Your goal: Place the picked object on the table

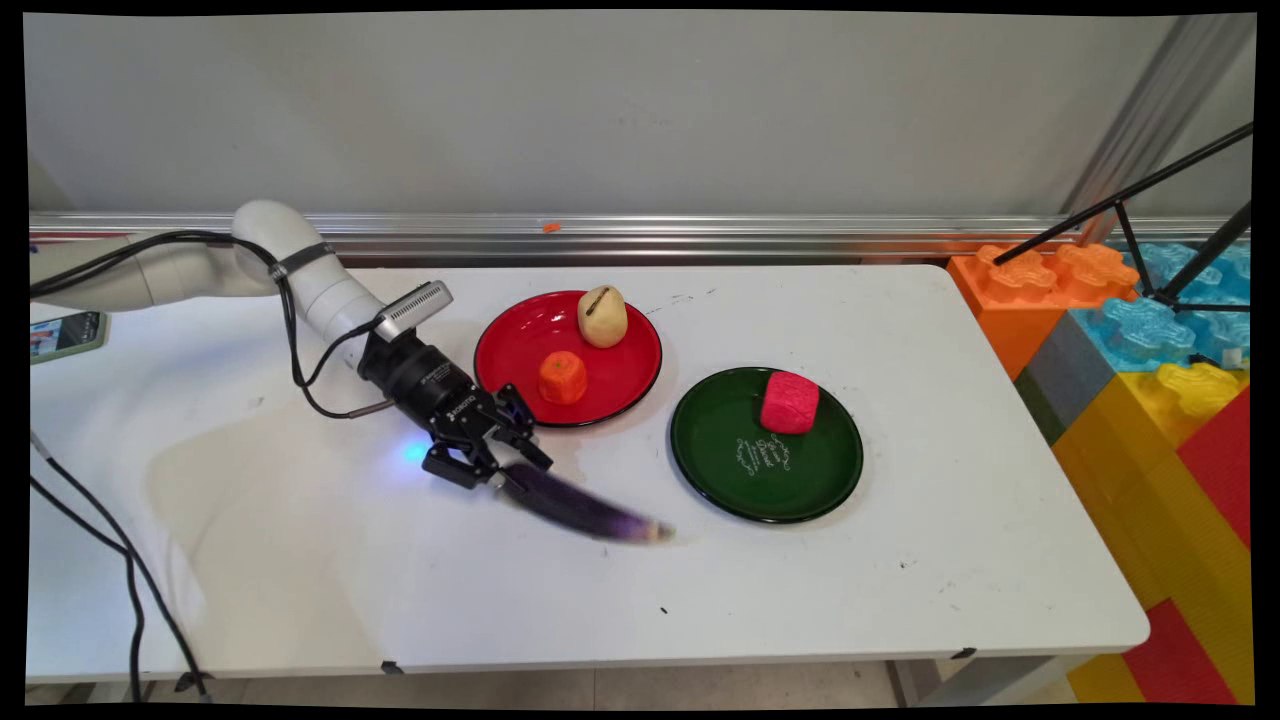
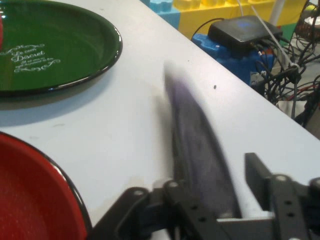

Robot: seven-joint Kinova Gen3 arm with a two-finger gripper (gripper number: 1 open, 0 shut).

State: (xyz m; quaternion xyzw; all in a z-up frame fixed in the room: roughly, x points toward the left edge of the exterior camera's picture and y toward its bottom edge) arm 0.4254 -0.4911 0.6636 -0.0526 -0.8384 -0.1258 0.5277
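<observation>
My gripper (image 1: 505, 468) is low over the table, just in front of the red plate (image 1: 512, 345). A long dark purple eggplant (image 1: 585, 508) stretches from between its fingers toward the green plate (image 1: 790, 490) and shows as a smear while the gripper is sharp. In the hand view the eggplant (image 2: 200, 145) lies between the two fingers of the gripper (image 2: 210, 175), with a thin strip of table visible beside the right finger (image 2: 262, 175); the jaws stand open around it. The red plate carries an orange fruit (image 1: 563, 377) and a pear (image 1: 602, 316).
A red block (image 1: 789, 402) sits on the green plate (image 2: 60, 30); the red plate's rim (image 2: 55, 167) is close on the hand's left. Big toy bricks (image 1: 1150, 400) stand off the table's right end. A phone (image 1: 65, 334) lies far left. A black box (image 2: 242, 29) with cables sits past the table edge.
</observation>
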